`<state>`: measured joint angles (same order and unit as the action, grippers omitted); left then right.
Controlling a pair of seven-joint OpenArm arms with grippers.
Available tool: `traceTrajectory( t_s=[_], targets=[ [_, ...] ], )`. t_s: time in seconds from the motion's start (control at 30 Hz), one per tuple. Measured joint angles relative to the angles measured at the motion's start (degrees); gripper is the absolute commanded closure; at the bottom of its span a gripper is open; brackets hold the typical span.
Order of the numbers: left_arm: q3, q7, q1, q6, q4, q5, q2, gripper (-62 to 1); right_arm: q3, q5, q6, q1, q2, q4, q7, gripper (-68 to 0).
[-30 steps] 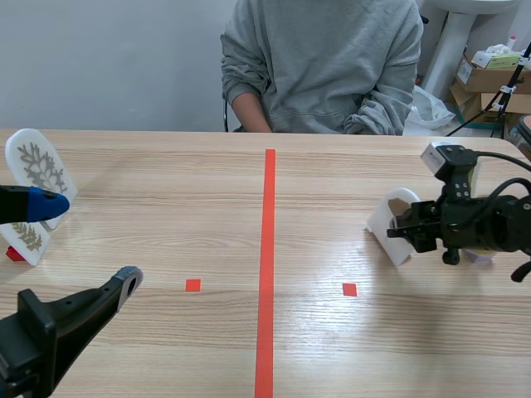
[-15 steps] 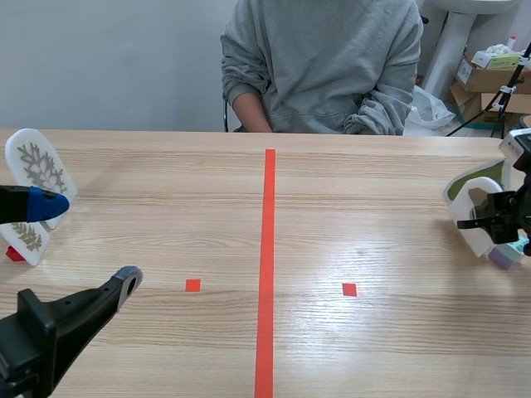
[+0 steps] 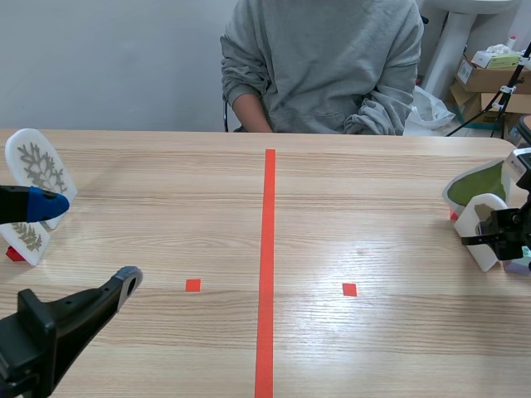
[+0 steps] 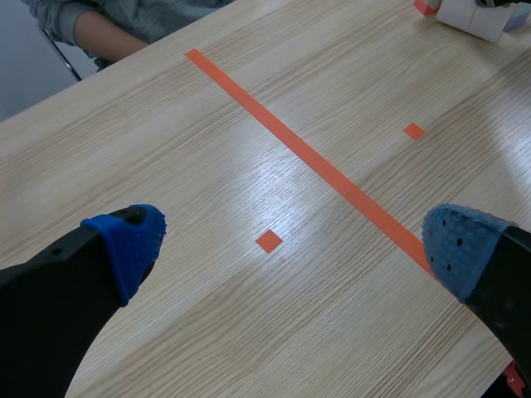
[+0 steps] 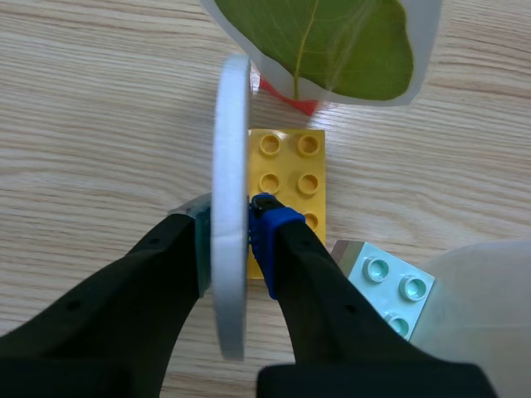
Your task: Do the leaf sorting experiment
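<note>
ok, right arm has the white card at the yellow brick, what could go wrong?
1. The white card in the right end effector sits at the edge of the yellow brick, not centred; it may seat badly and tip on release.
2. The green leaf card stands close ahead; drifting forward could knock it.

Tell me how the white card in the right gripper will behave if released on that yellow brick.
Probably stiff: the white card shows a straight edge while pinched by the right gripper. Thin and upright, it may tip unless seated in the yellow brick.
</note>
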<state>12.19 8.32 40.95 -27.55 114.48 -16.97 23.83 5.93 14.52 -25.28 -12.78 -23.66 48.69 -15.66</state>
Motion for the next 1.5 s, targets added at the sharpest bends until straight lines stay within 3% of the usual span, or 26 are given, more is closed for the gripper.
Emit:
traceTrajectory(
  t_s=[0.13,0.3,0.4,0.5,0.67,0.8,0.97,1.17,1.33,1.5],
  targets=[
    [0.0,0.0,0.0,0.0,0.0,0.0,0.0,-62.3,0.0,0.0,0.0,0.0,0.0,0.0,-0.6,-21.0],
    [0.0,0.0,0.0,0.0,0.0,0.0,0.0,-62.3,0.0,0.0,0.0,0.0,0.0,0.0,-1.6,-43.0],
    [0.0,0.0,0.0,0.0,0.0,0.0,0.0,-62.3,0.0,0.0,0.0,0.0,0.0,0.0,-1.6,-51.3],
    [0.0,0.0,0.0,0.0,0.0,0.0,0.0,-62.3,0.0,0.2,-2.8,0.0,-0.3,0.0,-2.7,-58.1],
    [0.0,0.0,0.0,0.0,0.0,0.0,0.0,-62.3,0.0,5.7,-3.1,0.0,-0.7,0.9,-8.7,-58.7],
    [0.0,0.0,0.0,0.0,0.0,0.0,0.0,-62.3,2.4,8.1,-5.9,1.7,-0.7,5.3,-8.6,-58.7],
    [0.0,0.0,0.0,0.0,0.0,0.0,0.0,-62.3,8.2,8.7,-11.6,8.9,-1.9,19.4,-9.3,-58.7],
    [0.0,0.0,0.0,0.0,0.0,0.0,0.0,-62.3,11.0,15.9,-16.8,23.5,-2.2,39.4,-11.0,-58.7],
    [0.0,0.0,0.0,0.0,0.0,0.0,0.0,-62.3,11.0,18.6,-17.2,33.7,-2.1,53.6,-11.0,-59.2],
    [0.0,-0.4,0.0,0.0,0.0,0.0,0.0,-62.3,11.0,20.4,-17.1,40.1,-0.4,60.8,-10.2,-59.4]
  ],
)
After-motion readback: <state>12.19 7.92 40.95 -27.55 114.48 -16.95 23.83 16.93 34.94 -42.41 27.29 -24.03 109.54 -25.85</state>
